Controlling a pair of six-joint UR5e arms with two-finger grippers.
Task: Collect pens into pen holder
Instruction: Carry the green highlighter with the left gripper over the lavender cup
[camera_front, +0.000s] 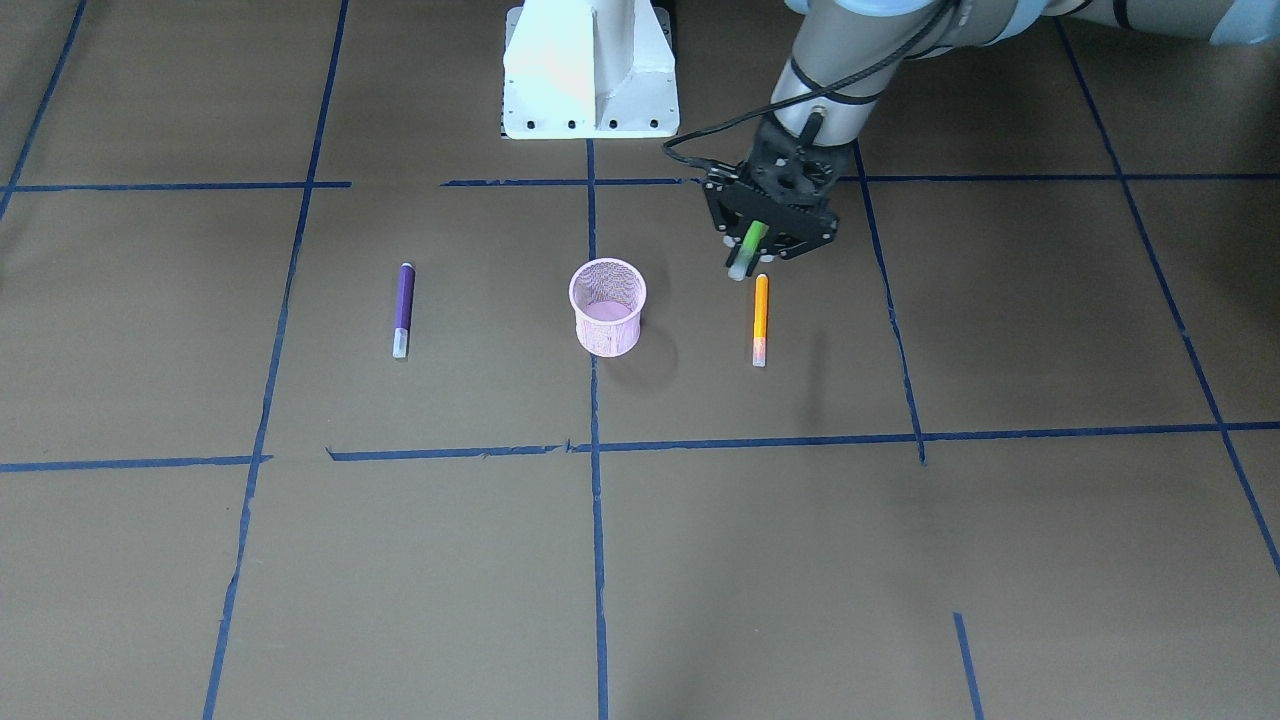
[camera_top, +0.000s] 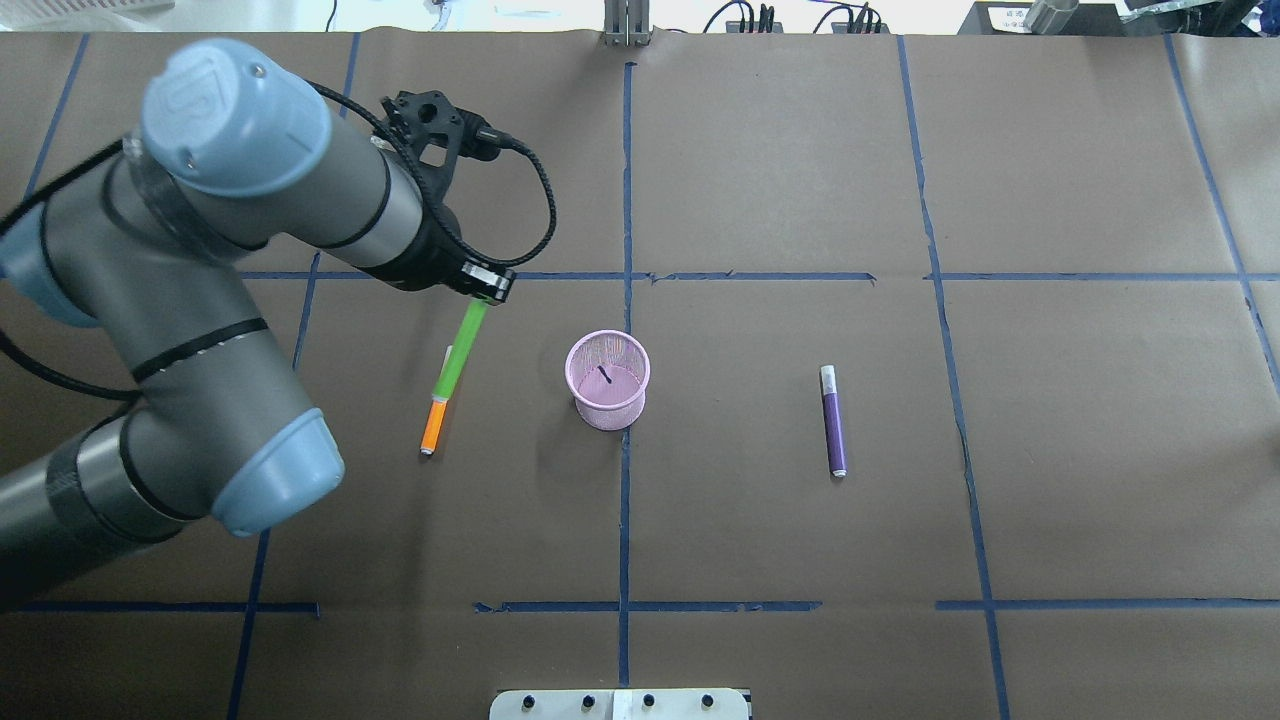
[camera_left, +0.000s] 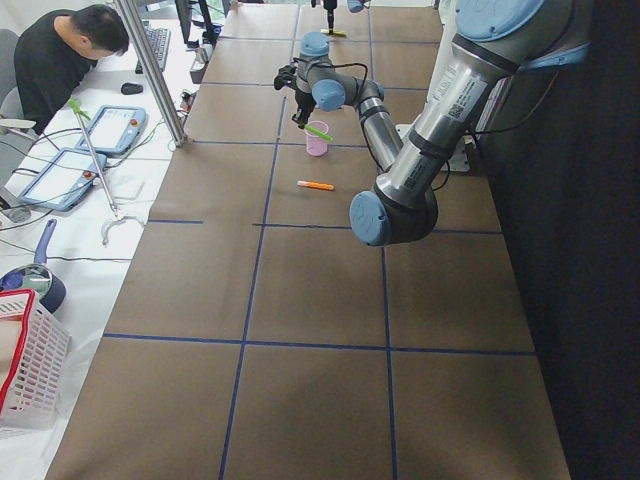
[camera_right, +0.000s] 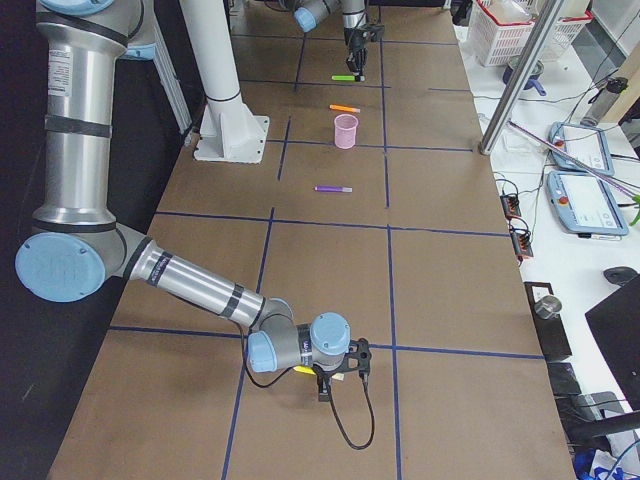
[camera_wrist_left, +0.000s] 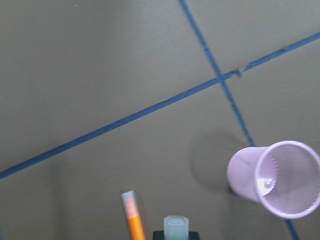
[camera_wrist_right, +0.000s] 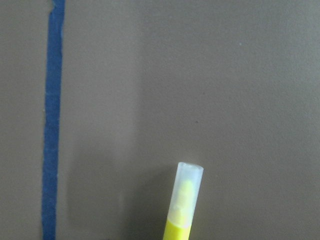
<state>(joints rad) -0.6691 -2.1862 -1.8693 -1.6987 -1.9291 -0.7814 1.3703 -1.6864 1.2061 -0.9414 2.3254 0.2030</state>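
The cup (camera_top: 607, 410) stands upright at mid-table (camera_top: 1050, 450), on the blue tape line (camera_top: 625, 200) that runs from the robot's edge to the far edge. Nothing of a pen shows above its rim.

The green pen (camera_top: 460, 350) is clamped in the left gripper (camera_front: 765, 240), jaws closed near its pale cap. It hangs tilted, coloured end lowest, lifted clear of the surface. It is on the cup's left, near it but not over it.

The orange pen (camera_top: 434, 425) lies flat beneath it, about parallel to the tape line, with its pale cap toward the far edge. In the overhead view the green pen crosses it. In the left wrist view their two caps sit just beside each other, with the cup off to one side.

The purple pen (camera_top: 833, 420) lies flat on the cup's right, near it, with its pale cap also toward the far edge.

The right gripper (camera_right: 340, 368) is low over the table's right end, well apart from the green, orange and purple pens. I cannot tell how its jaws stand. A yellow pen (camera_wrist_right: 185, 200) with a pale cap juts into the right wrist view from the bottom.

A person (camera_left: 60, 55) sits at the bench beyond the far edge.
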